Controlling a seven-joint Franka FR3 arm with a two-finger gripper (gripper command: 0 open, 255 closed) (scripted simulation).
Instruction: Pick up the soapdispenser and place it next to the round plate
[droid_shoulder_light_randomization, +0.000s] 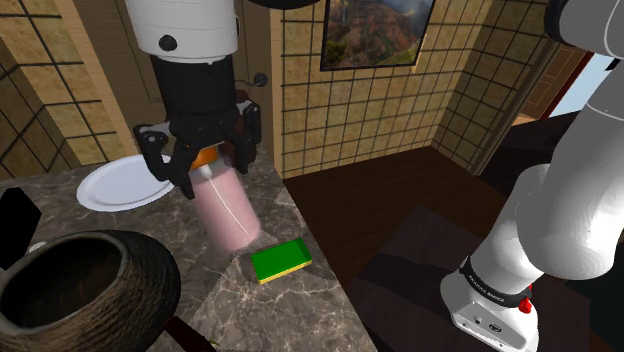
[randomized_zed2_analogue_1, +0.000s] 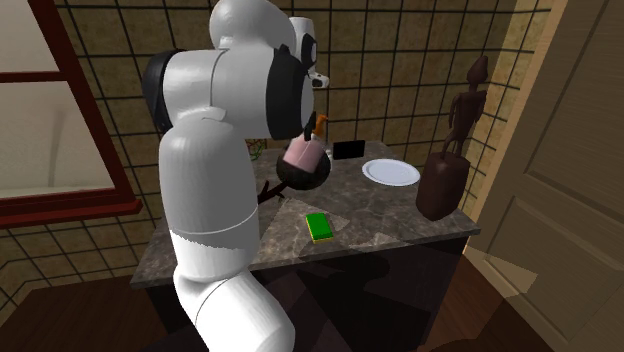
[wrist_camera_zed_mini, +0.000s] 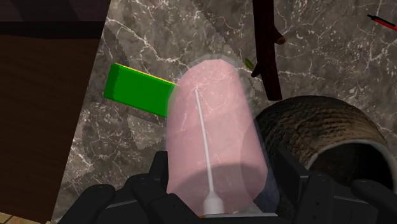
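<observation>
Above the marble surface (droid_shoulder_light_randomization: 285, 312), the gripper (droid_shoulder_light_randomization: 213, 172) clasped the tilted pink soap dispenser (droid_shoulder_light_randomization: 227, 210) near its orange-collared top; a green sponge (droid_shoulder_light_randomization: 280, 261) lay just beside it, the white round plate (droid_shoulder_light_randomization: 118, 186) farther behind.

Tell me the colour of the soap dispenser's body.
The soap dispenser is translucent pink, clearest in the wrist view.

- The room around me is dim and warm, evenly lit.
- Pale daylight shows in the window (randomized_zed2_analogue_1: 45, 100) at the second exterior view's left.
- My white arm (randomized_zed2_analogue_1: 205, 190) shades softly to grey underneath.
- Deep shadow lies below the counter (randomized_zed2_analogue_1: 385, 215).
</observation>
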